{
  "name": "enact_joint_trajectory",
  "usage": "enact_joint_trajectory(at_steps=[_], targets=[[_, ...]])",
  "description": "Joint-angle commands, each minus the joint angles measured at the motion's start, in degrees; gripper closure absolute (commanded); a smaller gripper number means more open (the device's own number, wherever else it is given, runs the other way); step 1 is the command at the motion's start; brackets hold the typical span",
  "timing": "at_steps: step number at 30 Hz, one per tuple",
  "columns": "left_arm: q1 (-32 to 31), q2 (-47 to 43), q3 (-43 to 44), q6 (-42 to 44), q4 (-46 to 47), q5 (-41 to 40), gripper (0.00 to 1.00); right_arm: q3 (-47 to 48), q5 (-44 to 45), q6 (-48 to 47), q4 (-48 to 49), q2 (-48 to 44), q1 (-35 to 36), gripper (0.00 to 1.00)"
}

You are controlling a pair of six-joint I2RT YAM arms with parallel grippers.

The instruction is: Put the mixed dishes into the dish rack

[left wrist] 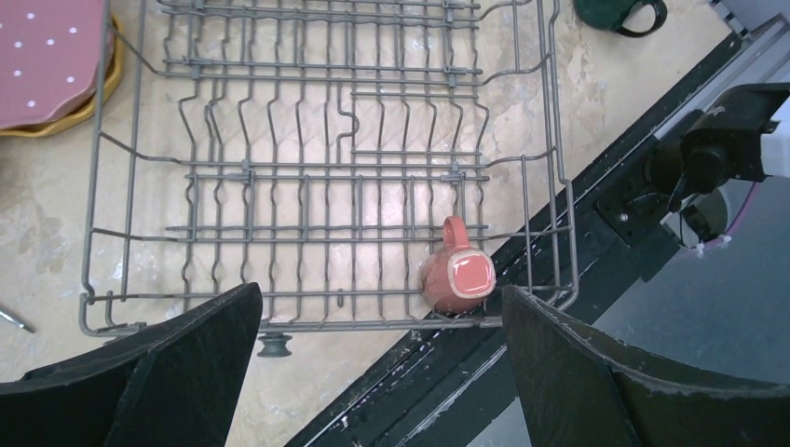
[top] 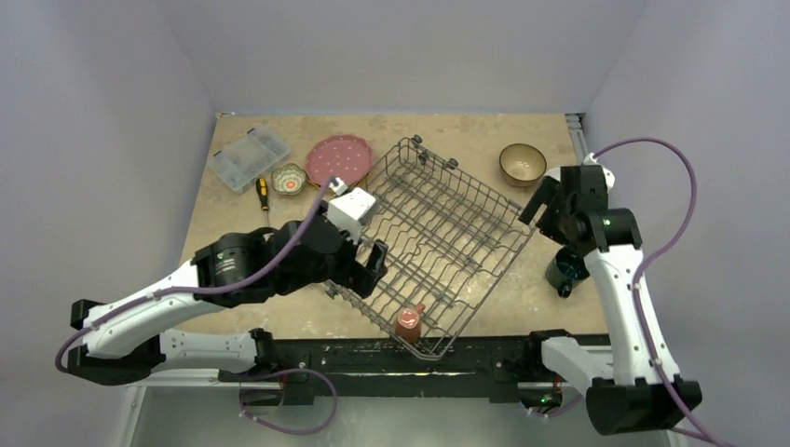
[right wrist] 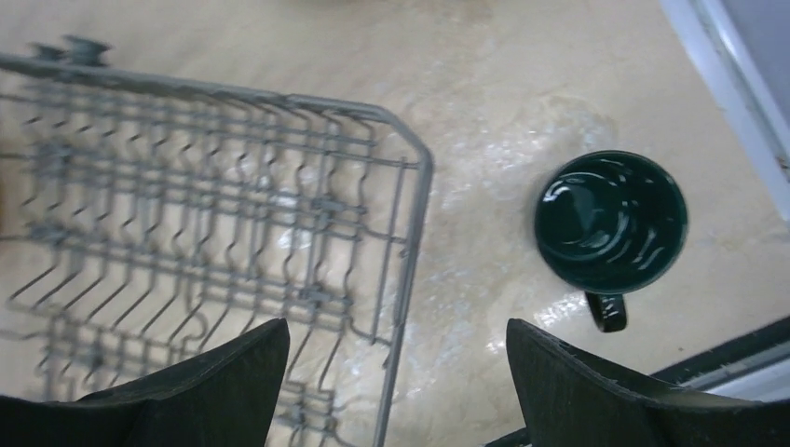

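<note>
One screwdriver (top: 263,194) beside small floral bowl (top: 289,179)

dish rack (left wrist: 335,175): grey metal wire | dark teal mug (right wrist: 610,219): glossy, likely ceramic

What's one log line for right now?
red-and-white mug: in dish rack | dark teal mug: on table | left claw: open | right claw: open

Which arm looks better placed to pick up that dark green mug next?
The right. The dark teal mug stands on the table just right of the dish rack, close by the right tool, which is open. The left tool hangs over the rack's opposite side.
</note>
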Motion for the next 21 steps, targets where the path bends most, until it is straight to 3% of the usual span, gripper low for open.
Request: enact_joint_trajectory(at_steps=[1, 5, 8, 11, 21], targets=[[1.2, -4.7, 2.6, 0.1, -3.4, -0.2, 0.00, -0.3, 16.0, 4.5, -1.2, 5.0, -0.6, 0.16], [1.3, -8.6, 2.2, 0.8, -6.3, -1.2, 0.00, -3.1, 16.8, 5.7, -2.3, 6.9, -3.5, 0.21], [1.3, -12.2, 0.4, 1.0, -6.6, -1.3, 0.00, -8.3, 11.7, 4.3, 0.9, 5.4, -8.7, 0.24], [1.3, -15.5, -1.7, 1.5, -5.2, -1.3, 0.00, -12.4, 8.4, 2.6, 4.1, 5.3, -12.3, 0.34], [1.3, -19.0, -2.9, 9.0, -2.4, 0.3, 0.00, -13.3, 9.3, 1.4, 8.5, 15.3, -12.4, 0.46]])
